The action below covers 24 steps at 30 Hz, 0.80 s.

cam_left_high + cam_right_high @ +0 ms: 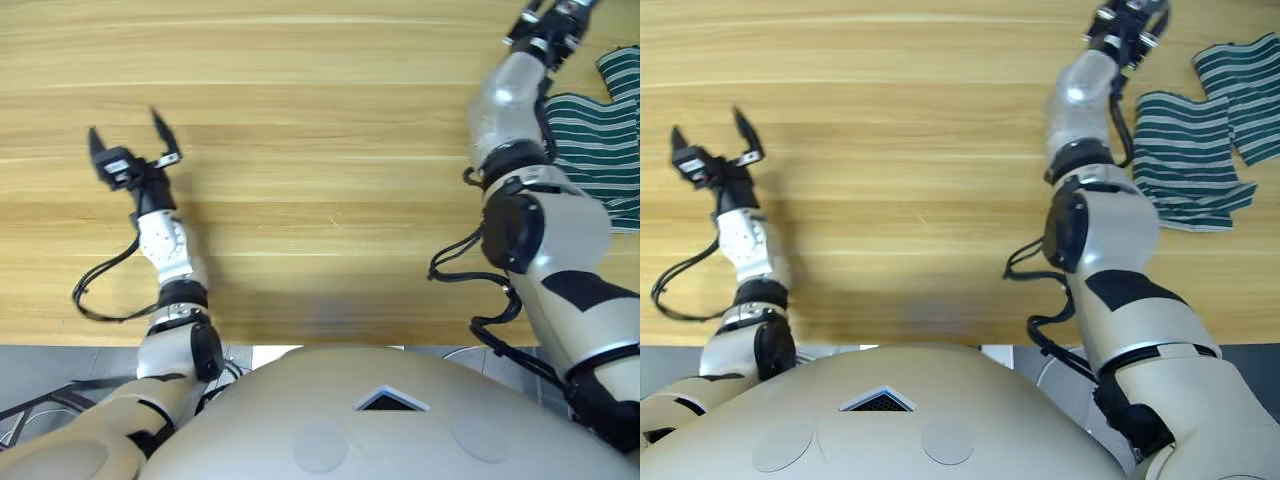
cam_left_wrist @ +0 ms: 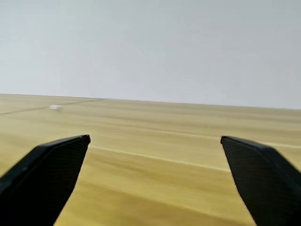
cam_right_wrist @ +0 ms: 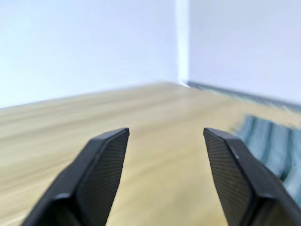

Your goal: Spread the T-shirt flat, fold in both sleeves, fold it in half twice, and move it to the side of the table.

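The green-and-white striped T-shirt (image 1: 1188, 155) lies folded in a small bundle at the right side of the wooden table (image 1: 320, 150), with one part (image 1: 1240, 85) lying farther back. My right gripper (image 1: 1130, 12) is at the table's far side, just left of the shirt and apart from it. In the right wrist view its fingers (image 3: 101, 174) stand open with nothing between them, and the shirt (image 3: 273, 150) shows off to one side. My left gripper (image 1: 125, 125) hovers open over bare wood at the left, far from the shirt.
The table's front edge (image 1: 330, 345) runs just before the robot. Bare wood stretches between the two arms. A pale wall (image 2: 150, 47) stands beyond the table's far edge.
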Motion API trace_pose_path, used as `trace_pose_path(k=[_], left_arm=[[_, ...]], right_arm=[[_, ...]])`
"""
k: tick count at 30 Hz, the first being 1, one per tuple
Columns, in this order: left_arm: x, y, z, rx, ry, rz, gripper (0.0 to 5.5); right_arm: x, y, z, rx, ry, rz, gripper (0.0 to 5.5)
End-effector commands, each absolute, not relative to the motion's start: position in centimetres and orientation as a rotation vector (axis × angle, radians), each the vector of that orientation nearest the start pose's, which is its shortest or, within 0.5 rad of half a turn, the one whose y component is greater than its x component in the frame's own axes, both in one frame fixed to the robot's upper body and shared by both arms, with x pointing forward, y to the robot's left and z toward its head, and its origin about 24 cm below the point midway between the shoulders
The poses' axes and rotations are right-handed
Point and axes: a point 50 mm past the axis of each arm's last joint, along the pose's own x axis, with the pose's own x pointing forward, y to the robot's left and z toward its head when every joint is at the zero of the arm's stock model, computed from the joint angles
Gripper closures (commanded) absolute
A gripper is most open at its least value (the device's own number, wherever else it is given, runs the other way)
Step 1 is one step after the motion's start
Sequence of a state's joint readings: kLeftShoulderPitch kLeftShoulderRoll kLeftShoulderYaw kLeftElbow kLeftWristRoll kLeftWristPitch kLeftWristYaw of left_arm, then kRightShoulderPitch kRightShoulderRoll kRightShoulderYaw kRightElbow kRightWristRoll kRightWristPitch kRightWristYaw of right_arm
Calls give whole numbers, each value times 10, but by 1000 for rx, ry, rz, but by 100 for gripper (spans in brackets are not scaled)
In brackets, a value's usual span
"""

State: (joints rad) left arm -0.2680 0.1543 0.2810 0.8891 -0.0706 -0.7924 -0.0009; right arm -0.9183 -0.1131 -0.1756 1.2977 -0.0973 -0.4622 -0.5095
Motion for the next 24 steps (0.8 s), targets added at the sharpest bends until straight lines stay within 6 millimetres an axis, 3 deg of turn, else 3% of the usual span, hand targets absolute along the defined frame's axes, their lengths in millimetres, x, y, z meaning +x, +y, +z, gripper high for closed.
trace_pose_path(k=[1, 4, 6, 9, 11, 17, 19, 21, 24], left_arm=[[294, 200, -4, 158, -108, 154, 35], [302, 170, -15, 182, -18, 95, 35], [293, 148, -29, 148, 34, 36, 35], [275, 132, -37, 124, -7, -34, 67], [262, 127, -39, 118, -57, -56, 99], [221, 122, -49, 3, -121, -5, 196], [213, 122, -51, -11, -116, -4, 196], [207, 124, -56, -22, -90, 7, 196], [203, 127, -61, -19, -52, 20, 243]], right_arm=[[366, -94, 50, -282, -61, -67, 257], [346, -79, 23, -320, -25, 41, 257], [326, -84, 0, -320, 9, 51, 257], [302, -94, -22, -329, 6, 26, 257], [289, -94, -30, -317, -1, 5, 257], [248, -63, -40, -238, -88, 35, 257], [237, -58, -43, -243, -99, 59, 257], [226, -58, -49, -267, -95, 76, 257], [216, -66, -57, -305, -72, 69, 257]])
